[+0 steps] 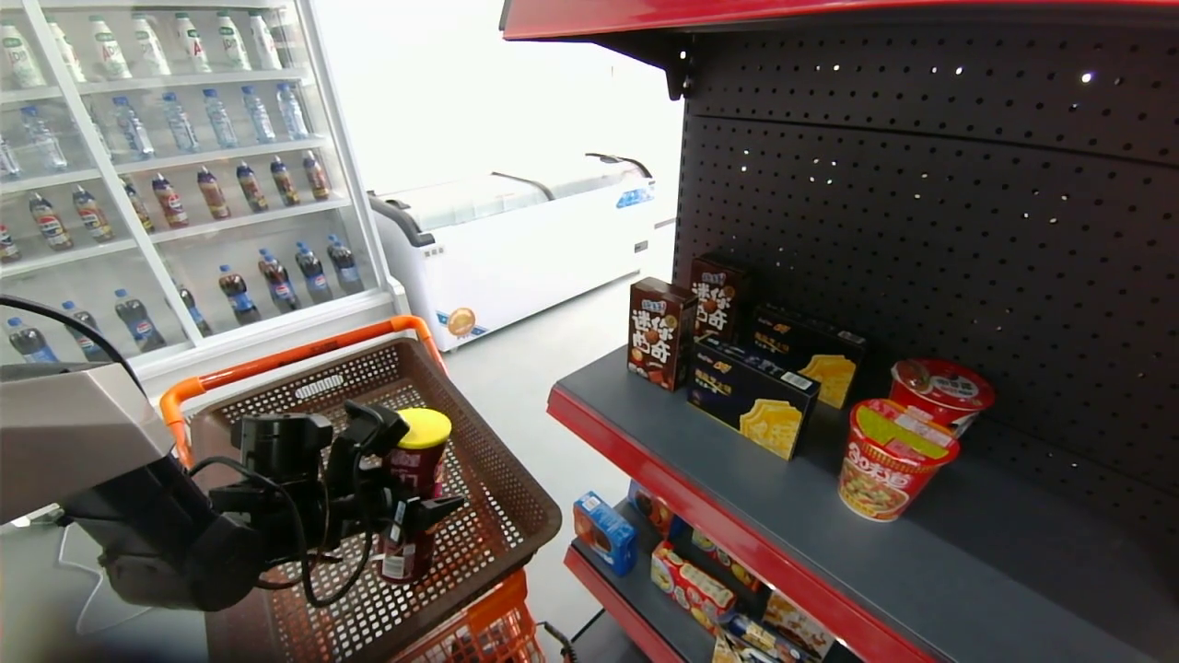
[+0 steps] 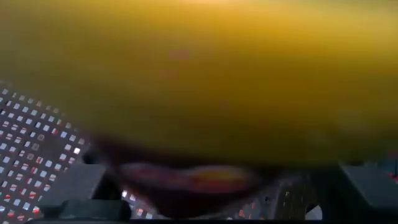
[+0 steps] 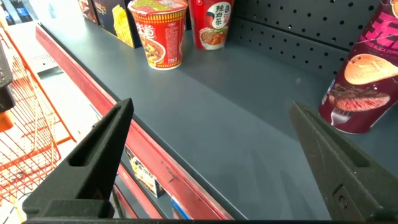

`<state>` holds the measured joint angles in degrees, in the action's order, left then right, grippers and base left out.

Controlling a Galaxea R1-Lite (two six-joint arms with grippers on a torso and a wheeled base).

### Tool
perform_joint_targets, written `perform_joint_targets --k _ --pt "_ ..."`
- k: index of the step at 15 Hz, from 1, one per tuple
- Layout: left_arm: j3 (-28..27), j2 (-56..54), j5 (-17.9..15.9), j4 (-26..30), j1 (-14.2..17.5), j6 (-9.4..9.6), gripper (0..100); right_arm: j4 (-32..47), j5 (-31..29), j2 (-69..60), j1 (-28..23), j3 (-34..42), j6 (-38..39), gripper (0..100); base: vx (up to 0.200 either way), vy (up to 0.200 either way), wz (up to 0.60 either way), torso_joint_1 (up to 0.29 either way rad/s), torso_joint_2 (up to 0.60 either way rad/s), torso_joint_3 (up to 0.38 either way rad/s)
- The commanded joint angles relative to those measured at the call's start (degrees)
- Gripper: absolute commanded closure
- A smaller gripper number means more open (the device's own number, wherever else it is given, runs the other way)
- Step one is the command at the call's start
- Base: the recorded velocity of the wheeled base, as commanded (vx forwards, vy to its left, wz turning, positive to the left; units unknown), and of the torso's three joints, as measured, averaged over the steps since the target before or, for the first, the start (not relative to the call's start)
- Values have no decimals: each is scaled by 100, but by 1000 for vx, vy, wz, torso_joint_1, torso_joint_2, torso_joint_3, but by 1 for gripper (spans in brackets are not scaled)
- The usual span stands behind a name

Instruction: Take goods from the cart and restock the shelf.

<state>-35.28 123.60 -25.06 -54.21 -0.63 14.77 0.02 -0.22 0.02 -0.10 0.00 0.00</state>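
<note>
A dark red can [image 1: 416,479] with a yellow lid [image 1: 424,427] stands upright inside the brown basket [image 1: 497,479] of the orange cart. My left gripper [image 1: 398,497] is closing on the can's body. In the left wrist view the yellow lid [image 2: 199,74] looms close, with the can [image 2: 186,186] below it between the fingers [image 2: 68,186]. My right gripper [image 3: 211,107] is open and holds nothing, hovering over the grey shelf board [image 3: 236,137]. A dark red chip can [image 3: 364,81] stands on that board, off to one side of the gripper.
On the shelf [image 1: 737,479] stand brown cookie boxes [image 1: 659,331], dark boxes [image 1: 751,394] and two red noodle cups [image 1: 892,456]. A lower shelf [image 1: 645,589] holds more packs. A drinks cooler [image 1: 175,175] and a chest freezer [image 1: 516,239] stand behind the cart.
</note>
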Motion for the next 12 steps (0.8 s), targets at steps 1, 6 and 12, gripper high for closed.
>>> perform_joint_targets --k 1,6,12 --pt "-5 -3 107 7 -33 17 100 6 4 -2 1 0 0 0 0 0 0 0 0 0" --pt "109 -240 502 -19 -51 25 100 -2 4 -2 1 0 0 0 0 0 0 0 0 0" --pt "505 -1901 801 86 -33 -326 100 6 4 -2 1 0 0 0 0 0 0 0 0 0"
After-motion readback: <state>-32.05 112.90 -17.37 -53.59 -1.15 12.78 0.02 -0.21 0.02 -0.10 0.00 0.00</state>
